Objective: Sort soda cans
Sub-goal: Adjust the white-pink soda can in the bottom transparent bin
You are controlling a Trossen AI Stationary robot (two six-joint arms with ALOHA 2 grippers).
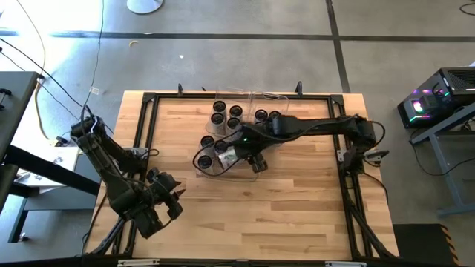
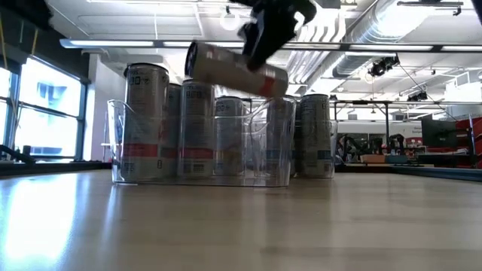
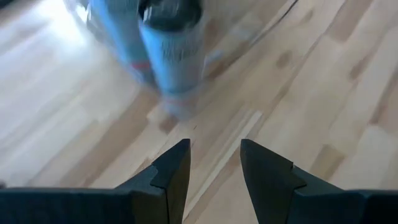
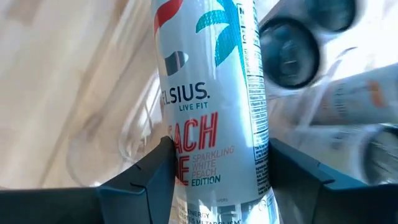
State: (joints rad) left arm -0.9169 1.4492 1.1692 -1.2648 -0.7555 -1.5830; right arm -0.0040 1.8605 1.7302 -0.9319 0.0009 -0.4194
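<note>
Wooden table [image 1: 297, 208]: at frame centre your right tool [image 1: 249, 157] grips a soda can [image 2: 237, 69] sideways above the clear bins [image 2: 199, 177]; lower left, your left tool [image 3: 214, 165] waits, partly open, empty.

arms: 2, black, jointed | left gripper [image 3: 214, 163]: 2 dark angular fingers | right gripper [image 4: 217, 163]: dark fingers

Grey concrete floor [image 1: 245, 59]; bright windows [image 2: 45, 113] at one side; white ceiling ducts [image 2: 376, 30] overhead

Right end effector [image 1: 256, 165] clamped, left end effector [image 3: 214, 165] parted
</note>
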